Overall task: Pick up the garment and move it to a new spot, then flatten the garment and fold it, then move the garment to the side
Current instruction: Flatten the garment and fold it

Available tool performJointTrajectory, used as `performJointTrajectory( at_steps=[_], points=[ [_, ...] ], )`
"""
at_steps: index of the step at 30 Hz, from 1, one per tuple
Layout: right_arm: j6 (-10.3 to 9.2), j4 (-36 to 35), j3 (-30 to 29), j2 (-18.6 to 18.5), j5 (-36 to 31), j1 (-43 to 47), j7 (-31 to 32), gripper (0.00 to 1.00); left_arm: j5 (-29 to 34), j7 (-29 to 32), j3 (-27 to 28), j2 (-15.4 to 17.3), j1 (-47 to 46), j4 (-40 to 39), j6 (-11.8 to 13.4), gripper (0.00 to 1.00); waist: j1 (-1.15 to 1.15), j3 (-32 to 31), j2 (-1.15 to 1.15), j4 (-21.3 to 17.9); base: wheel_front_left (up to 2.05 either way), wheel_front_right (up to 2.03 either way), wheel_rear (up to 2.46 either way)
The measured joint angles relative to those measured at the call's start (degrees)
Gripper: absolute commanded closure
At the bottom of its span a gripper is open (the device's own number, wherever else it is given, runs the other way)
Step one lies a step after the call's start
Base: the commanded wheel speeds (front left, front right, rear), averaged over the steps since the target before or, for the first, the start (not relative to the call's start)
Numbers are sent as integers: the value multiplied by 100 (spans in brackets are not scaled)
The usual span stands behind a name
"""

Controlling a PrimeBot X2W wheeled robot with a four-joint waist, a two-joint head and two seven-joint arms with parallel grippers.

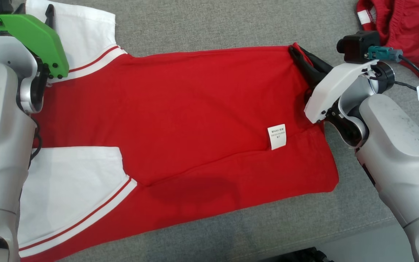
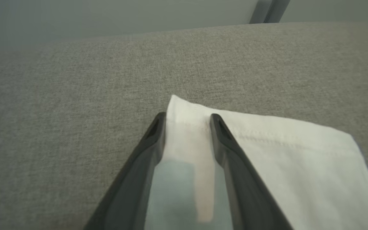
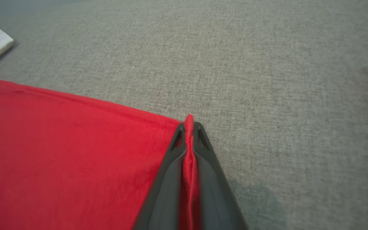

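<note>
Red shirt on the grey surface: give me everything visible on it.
The shirt is red knit-looking cloth with white sleeves trimmed in red-and-white stripes, lying mostly flat on the grey fabric surface, sleeve end toward the robot's left, mild creases. A white label shows near the hem. The right gripper is shut on the hem's far corner, pinching a red ridge. The left gripper has fingers apart astride the far white sleeve's edge.

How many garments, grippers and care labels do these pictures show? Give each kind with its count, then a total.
Garments: 2, the red and white shirt and a second red garment at the head view's top right.
Grippers: 2, the left gripper and the right gripper.
Care labels: 1, the white care label on the shirt.
Total: 5.
</note>
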Motion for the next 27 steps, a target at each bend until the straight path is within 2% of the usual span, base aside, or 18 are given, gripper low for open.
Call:
performJointTrajectory(
  at_steps=[2,14,19,23,27],
  points=[
    [0,51,2,-9,14,-4,-49,100,19,-55,-30,-43,-38,78,-51,100,0,-9,0,27,0,0,0],
    [0,368,-19,-138,87,-14,-334,100,11,-523,-98,-346,-60,236,-456,100,0,-209,0,263,0,0,0],
    [-1,535,-134,-193,135,17,-538,100,-223,-910,59,-355,-64,156,-676,100,0,-385,0,402,0,0,0],
    [-2,690,-189,-255,198,186,-788,100,-258,-1408,67,-354,36,-51,-972,100,0,-627,0,559,0,0,0],
    [-3,784,-221,-279,293,470,-1071,100,-319,-1805,94,-359,563,-200,-1050,100,0,-872,0,685,0,0,0]
  ],
)
